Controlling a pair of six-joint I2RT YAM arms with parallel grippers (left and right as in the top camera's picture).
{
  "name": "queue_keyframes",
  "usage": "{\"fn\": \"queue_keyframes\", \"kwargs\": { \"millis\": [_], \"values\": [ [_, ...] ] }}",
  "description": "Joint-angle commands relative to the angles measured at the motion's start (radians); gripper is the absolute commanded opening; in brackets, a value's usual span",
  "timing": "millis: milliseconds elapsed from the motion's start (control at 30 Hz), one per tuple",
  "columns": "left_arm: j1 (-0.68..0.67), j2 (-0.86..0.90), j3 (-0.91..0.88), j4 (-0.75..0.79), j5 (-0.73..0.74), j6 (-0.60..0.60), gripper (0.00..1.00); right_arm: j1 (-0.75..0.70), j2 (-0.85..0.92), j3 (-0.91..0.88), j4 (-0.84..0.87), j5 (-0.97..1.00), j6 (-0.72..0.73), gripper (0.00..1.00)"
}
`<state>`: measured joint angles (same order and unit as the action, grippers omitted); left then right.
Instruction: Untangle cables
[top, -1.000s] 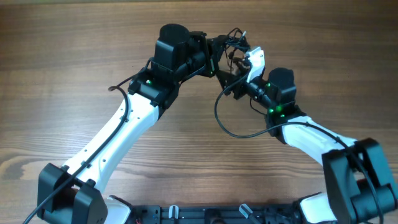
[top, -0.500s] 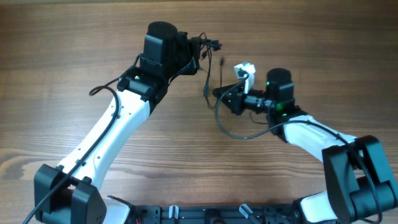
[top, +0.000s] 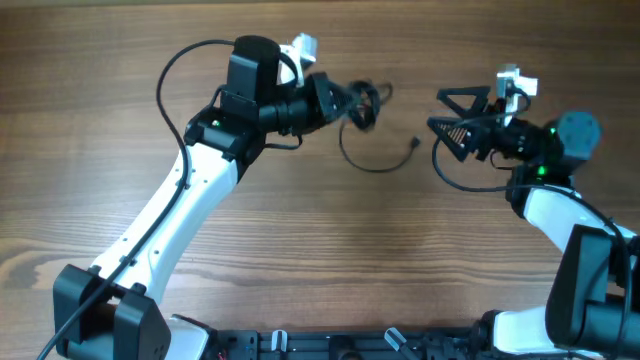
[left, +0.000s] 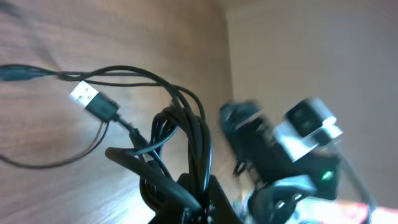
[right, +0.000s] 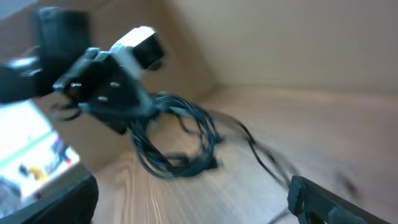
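Wooden table (left: 43, 168) lies blurred behind cables (left: 198, 140) masking left jaws.

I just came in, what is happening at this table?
Two robot arms are untangling cables. The left fingers are shut on a knotted bundle of black cables, held over the wooden table. One loose strand curves out toward the right. The right fingers stand open and empty, apart from the bundle.

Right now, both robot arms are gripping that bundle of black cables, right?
Not quite. Only the left gripper is gripping the cable bundle. The right gripper is open and empty, well apart from the bundle. The overhead view shows this.
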<state>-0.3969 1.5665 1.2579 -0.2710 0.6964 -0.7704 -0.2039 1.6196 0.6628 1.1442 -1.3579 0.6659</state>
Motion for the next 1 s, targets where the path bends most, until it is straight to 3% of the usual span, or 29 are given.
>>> {"fn": "queue_keyframes", "kwargs": {
  "millis": [0,100,267,400,433,467,500,533,600,633,667,700,767,800,867,967],
  "values": [
    [0.0,-0.026,0.012,-0.066,0.216,0.248,0.04,0.01,-0.008,0.016,0.035,-0.074,0.019,1.0],
    [0.0,-0.026,0.012,-0.114,0.45,0.411,0.04,0.047,-0.007,0.016,-0.009,-0.116,-0.008,1.0],
    [-0.011,-0.026,0.012,-0.199,0.5,0.429,0.04,0.115,-0.006,0.016,-0.047,-0.137,-0.013,1.0],
    [-0.064,-0.026,0.012,-0.197,0.499,0.453,0.04,0.187,-0.006,0.016,-0.165,-0.163,-0.103,1.0],
    [-0.084,-0.026,0.012,-0.199,0.482,0.453,0.04,0.214,-0.006,0.016,-0.186,-0.173,-0.117,0.95],
    [-0.093,-0.026,0.012,-0.198,0.469,0.452,0.04,0.224,-0.006,0.016,-0.187,-0.173,-0.124,0.78],
    [-0.095,-0.026,0.012,-0.2,0.451,0.452,0.04,0.225,-0.006,0.016,-0.187,-0.172,-0.137,0.5],
    [-0.095,-0.026,0.012,-0.206,0.433,0.452,0.04,0.223,-0.006,0.016,-0.19,-0.167,-0.142,0.31],
    [-0.087,-0.026,0.012,-0.245,0.332,0.451,0.04,0.212,-0.006,0.016,-0.212,-0.138,-0.134,0.04],
    [-0.081,-0.026,0.012,-0.274,0.244,0.449,0.11,0.209,-0.006,0.016,-0.242,-0.095,-0.096,0.04],
    [-0.08,-0.026,0.012,-0.284,0.189,0.447,0.3,0.209,-0.006,0.016,-0.26,-0.061,-0.066,0.04],
    [-0.081,-0.026,0.012,-0.286,0.126,0.405,0.61,0.209,-0.006,0.016,-0.282,0.009,0.007,0.04],
    [-0.084,-0.026,0.012,-0.27,0.032,0.355,0.94,0.209,-0.006,0.016,-0.322,0.15,0.169,0.04],
    [-0.084,-0.026,0.012,-0.265,-0.031,0.324,1.0,0.209,-0.006,0.016,-0.344,0.211,0.251,0.04],
    [-0.084,-0.026,0.012,-0.26,-0.198,0.19,1.0,0.213,-0.006,0.016,-0.378,0.351,0.465,0.04],
    [-0.084,-0.019,0.012,-0.24,-0.346,0.072,1.0,0.231,-0.006,0.016,-0.375,0.43,0.603,0.04]
  ]
}}
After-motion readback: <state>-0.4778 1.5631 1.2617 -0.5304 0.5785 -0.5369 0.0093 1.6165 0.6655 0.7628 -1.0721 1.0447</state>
